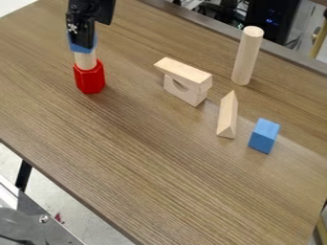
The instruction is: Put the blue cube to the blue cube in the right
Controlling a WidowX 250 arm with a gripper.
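Topping a smooth wooden cylinder (pixel 85 60) on a faceted red block (pixel 90 77), blue cube (pixel 82 50) at pincer (pixel 81 43), grip unclear.

Brown wood-grain table (pixel 140 162), glossy red hexagonal block (pixel 89 79) upper left, short pale wooden cylinder (pixel 85 60) upright atop it, flat pale wooden plank (pixel 182 70) on pale wooden arch block (pixel 186 94), tall pale wooden cylinder (pixel 247 56) upright upper right, pale wooden triangular prism (pixel 226 116) lying near arch block
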